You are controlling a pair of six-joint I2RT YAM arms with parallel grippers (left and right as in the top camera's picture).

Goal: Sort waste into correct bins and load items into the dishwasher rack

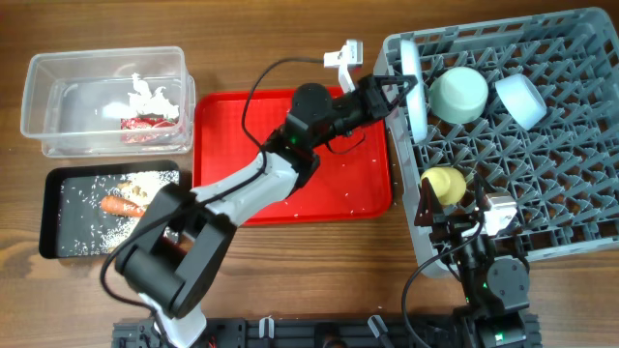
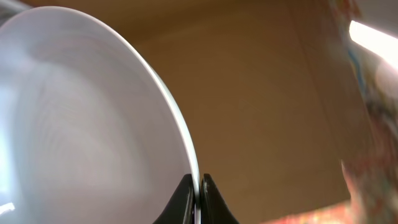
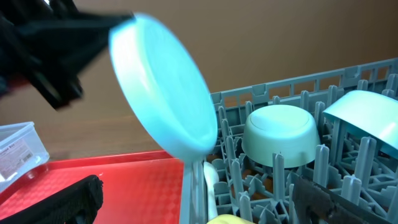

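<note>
My left gripper is shut on the rim of the pale blue plate, which it holds upright at the left edge of the grey dishwasher rack. The left wrist view shows the fingers pinching the plate. The rack holds the pale green bowl, the pale blue bowl and the yellow cup. My right gripper is open over the rack's front left, by the cup. Its view shows the plate, green bowl and a white spoon in the rack.
The clear tub at the far left holds white tissue and the red wrapper. The black tray below it holds the carrot stub and crumbs. The red serving tray lies under the left arm.
</note>
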